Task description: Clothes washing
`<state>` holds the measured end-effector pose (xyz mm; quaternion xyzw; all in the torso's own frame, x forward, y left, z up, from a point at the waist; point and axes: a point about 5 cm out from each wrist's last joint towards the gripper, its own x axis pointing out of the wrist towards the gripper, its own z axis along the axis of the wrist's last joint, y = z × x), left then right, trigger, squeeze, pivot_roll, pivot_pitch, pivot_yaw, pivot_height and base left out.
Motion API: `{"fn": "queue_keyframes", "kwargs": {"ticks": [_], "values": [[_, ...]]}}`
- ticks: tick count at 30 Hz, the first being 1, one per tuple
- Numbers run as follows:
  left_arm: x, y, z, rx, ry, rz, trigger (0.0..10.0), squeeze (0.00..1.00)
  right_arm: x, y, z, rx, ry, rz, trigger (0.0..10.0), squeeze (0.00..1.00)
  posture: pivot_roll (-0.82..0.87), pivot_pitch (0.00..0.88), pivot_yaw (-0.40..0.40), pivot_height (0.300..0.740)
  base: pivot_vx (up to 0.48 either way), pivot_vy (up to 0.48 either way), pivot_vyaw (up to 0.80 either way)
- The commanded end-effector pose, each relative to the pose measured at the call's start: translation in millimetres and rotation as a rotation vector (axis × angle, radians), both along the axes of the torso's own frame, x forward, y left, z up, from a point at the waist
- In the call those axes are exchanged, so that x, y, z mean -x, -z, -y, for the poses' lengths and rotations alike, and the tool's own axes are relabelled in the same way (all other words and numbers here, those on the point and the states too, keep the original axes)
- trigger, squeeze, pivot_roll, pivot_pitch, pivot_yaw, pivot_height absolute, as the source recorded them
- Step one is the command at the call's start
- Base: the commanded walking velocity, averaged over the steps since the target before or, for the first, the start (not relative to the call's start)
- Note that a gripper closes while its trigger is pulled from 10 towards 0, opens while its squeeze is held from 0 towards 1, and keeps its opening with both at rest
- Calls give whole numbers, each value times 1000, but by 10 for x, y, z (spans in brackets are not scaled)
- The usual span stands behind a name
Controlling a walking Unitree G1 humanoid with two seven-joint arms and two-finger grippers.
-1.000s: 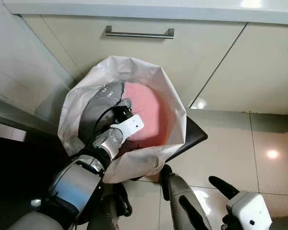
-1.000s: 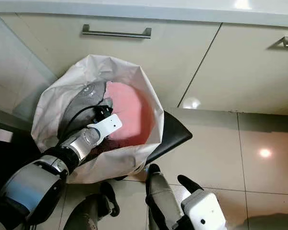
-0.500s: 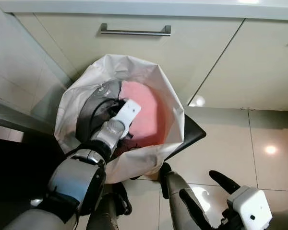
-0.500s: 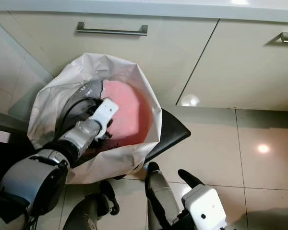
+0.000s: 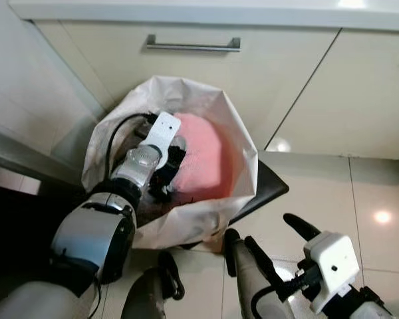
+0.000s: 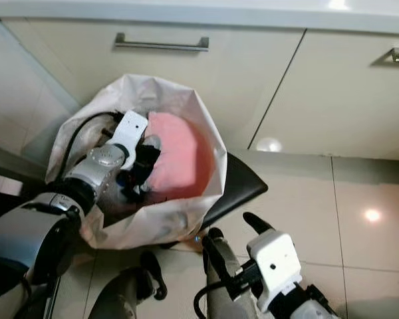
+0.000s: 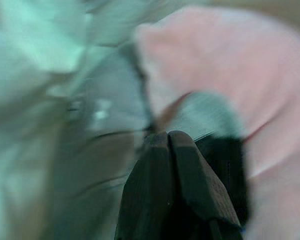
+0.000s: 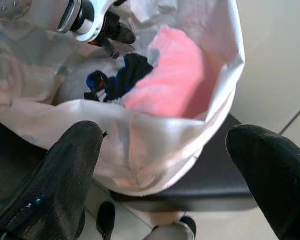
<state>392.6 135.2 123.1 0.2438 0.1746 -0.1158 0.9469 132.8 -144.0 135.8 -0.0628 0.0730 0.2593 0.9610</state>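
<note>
Left gripper (image 5: 165,174) reaching down inside the crumpled white laundry bag (image 5: 206,219), black fingers (image 7: 175,190) pressed together, tips meeting dark and grey fabric just beside the pink fluffy garment (image 5: 198,163). Whether any cloth is pinched, cannot tell from the blurred wrist view. Bag resting on a black seat (image 5: 266,189) before cream cabinet drawers (image 5: 206,73). Right gripper (image 8: 175,160) spread wide, hovering over the floor to the right of the bag, well apart from the clothes.
</note>
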Motion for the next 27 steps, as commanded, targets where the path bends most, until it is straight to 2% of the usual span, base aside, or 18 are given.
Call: {"fn": "queue_keyframes", "kwargs": {"ticks": [1,2,4,7,12,15,21,23,27], "values": [[9,21,-81,-175,19,32,10000,1000,58,46,-36,-27,-14,-35,10000,0,-511,317,78,740,0,0,0],[9,21,-81,-175,19,32,10000,1000,58,46,-36,-27,-14,-35,10000,0,-511,317,78,740,0,0,0],[-13,-27,-89,-237,32,59,10000,1000,85,58,-28,-25,-14,-46,10000,0,-517,321,79,740,0,0,0],[-22,-46,-45,-255,55,56,10000,1000,109,72,-19,-21,-11,-56,10000,0,-523,326,81,740,0,0,0],[-9,-13,51,-234,86,8,10000,1000,136,69,-30,-21,-8,-61,10000,0,-526,331,86,740,0,0,0],[19,43,110,-200,106,-68,10000,1000,179,64,-53,-24,-2,-67,10000,0,-530,338,93,740,0,0,0],[38,78,87,-230,143,-125,10000,1000,192,61,-51,-25,7,-71,10000,0,-526,341,94,740,0,0,0],[40,83,34,-281,157,-131,10000,1000,194,66,-52,-26,7,-73,10000,0,-523,342,93,740,0,0,0],[47,96,-1,-307,162,-138,10000,1000,185,95,-44,-26,5,-78,10000,0,-514,343,89,740,0,0,0]]}}
